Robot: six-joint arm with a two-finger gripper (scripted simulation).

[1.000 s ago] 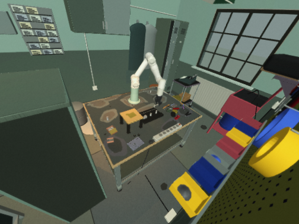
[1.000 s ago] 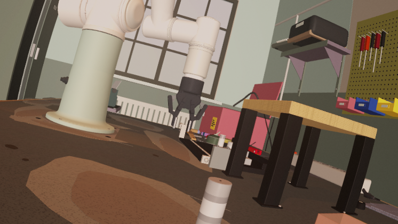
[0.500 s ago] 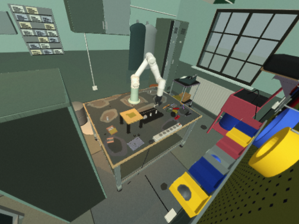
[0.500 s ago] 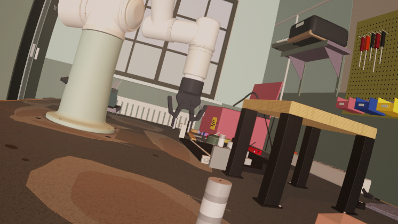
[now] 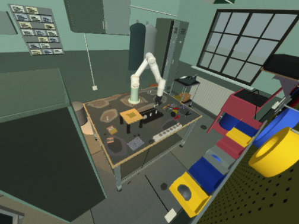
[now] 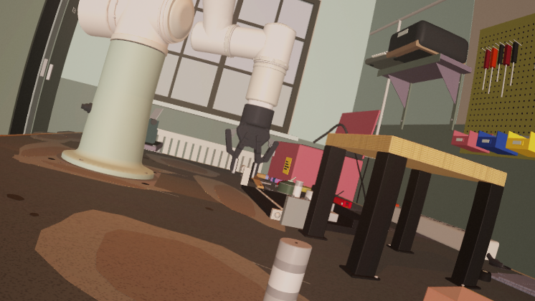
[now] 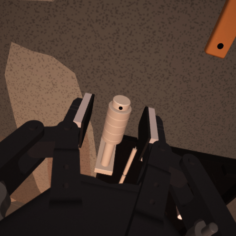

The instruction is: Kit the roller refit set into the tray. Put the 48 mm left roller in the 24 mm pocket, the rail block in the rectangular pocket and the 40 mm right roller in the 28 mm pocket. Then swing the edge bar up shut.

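Observation:
A pale roller (image 7: 118, 123) stands upright on a small flat base at the end of the black tray (image 5: 152, 114), straight below my gripper (image 7: 116, 121). My gripper (image 6: 250, 159) (image 5: 156, 101) is open and holds nothing, hanging a little above the roller. A grey block (image 6: 295, 211) sits at the tray's near end by a table leg. A second banded roller (image 6: 289, 267) stands alone on the bench, far from the tray and close to the second side camera.
A small wooden-topped table (image 6: 408, 157) on black legs stands right beside the tray. An orange bar (image 7: 221, 33) lies on the bench beyond the roller. A power strip (image 5: 167, 131) lies near the bench's front edge. My arm's base (image 5: 134, 97) stands behind.

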